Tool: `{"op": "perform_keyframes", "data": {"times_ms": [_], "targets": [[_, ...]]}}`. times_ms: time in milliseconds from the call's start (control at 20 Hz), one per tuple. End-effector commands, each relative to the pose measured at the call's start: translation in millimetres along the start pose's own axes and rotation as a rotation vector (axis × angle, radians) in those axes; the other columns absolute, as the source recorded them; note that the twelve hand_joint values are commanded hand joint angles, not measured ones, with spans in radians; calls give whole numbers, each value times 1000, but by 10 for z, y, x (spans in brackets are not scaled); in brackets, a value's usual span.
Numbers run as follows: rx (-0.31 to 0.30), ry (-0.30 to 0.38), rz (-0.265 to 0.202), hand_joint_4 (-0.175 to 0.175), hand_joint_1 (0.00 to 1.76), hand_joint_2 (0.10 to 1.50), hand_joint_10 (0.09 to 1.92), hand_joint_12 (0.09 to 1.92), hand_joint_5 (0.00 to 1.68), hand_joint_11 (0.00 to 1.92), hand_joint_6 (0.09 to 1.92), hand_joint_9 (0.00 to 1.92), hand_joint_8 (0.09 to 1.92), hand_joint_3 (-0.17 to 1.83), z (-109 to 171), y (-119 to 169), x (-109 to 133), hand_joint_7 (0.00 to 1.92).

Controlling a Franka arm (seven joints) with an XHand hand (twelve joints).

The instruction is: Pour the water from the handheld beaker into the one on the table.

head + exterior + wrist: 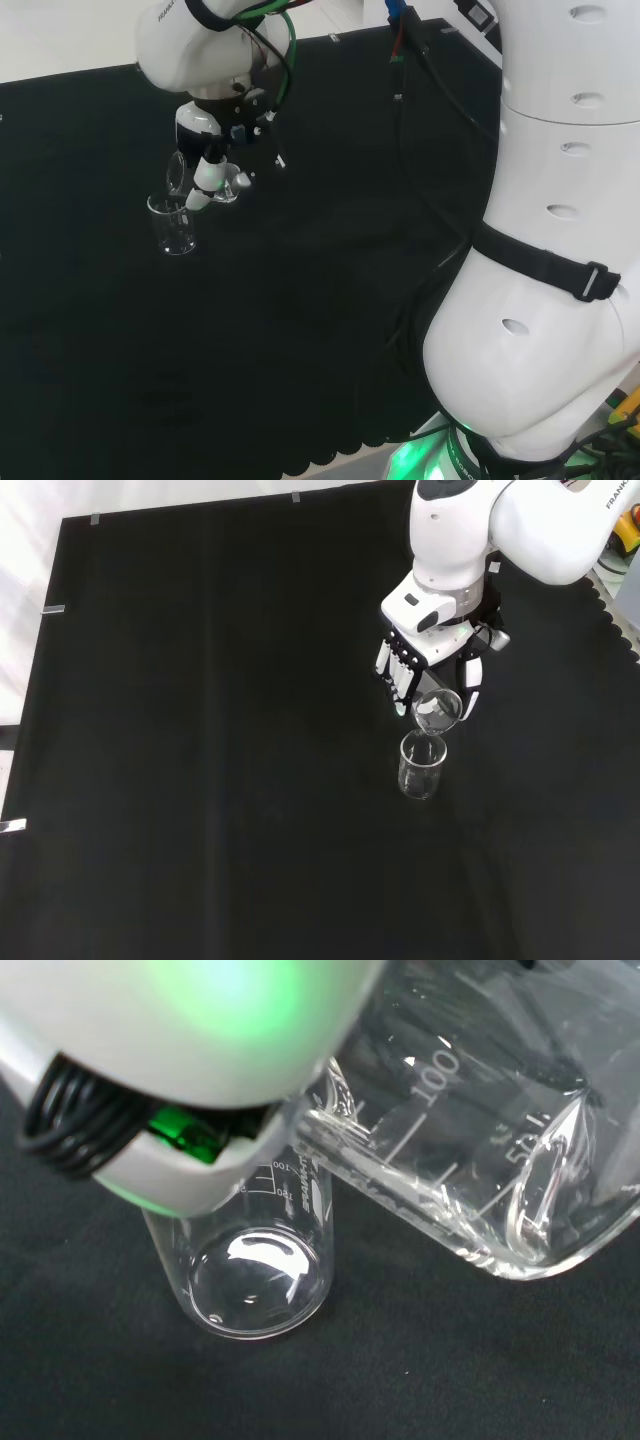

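In the wrist view the tilted handheld beaker [470,1150] looms closest, its lip above the standing beaker [250,1280] on the black cloth [90,1380]; in the front view the hand [430,665] has its fingers curled round the tilted beaker just above the other; the head view agrees; pouring seems underway; next, tilt further, lip kept over the mouth.

A: Bench cloth [200,730]?
B: Black fabric, matt, faintly textured up close in the wrist view.
A: Held beaker [480,1130]?
B: Clear, glossy, smooth, white printed graduations. Probably glass, could be plastic.
A: Standing beaker [250,1260]?
B: Same clear glossy stuff, bright highlights on its base.
A: The hand [430,665]?
B: Smooth white and black shells, plastic-looking, semi-gloss.
A: Arm links [545,240]?
B: Glossy white casing, with a matt black strap [545,262] round one.
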State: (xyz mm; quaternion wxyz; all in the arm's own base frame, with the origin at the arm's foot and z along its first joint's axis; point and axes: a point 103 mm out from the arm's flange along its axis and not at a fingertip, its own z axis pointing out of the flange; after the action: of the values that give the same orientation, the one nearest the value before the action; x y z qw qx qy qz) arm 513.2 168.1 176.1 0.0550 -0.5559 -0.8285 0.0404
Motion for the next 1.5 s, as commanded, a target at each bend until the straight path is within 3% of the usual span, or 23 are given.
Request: {"op": "perform_keyframes", "data": {"times_ms": [50,1500], "targets": [[25,-17,2,-175,1326,656,87,889,1465,1060,223,1521,87,546,-15,22,19,1592],[101,-157,26,-175,1327,647,87,881,1468,1068,223,1529,87,560,-64,70,67,1595]]}}
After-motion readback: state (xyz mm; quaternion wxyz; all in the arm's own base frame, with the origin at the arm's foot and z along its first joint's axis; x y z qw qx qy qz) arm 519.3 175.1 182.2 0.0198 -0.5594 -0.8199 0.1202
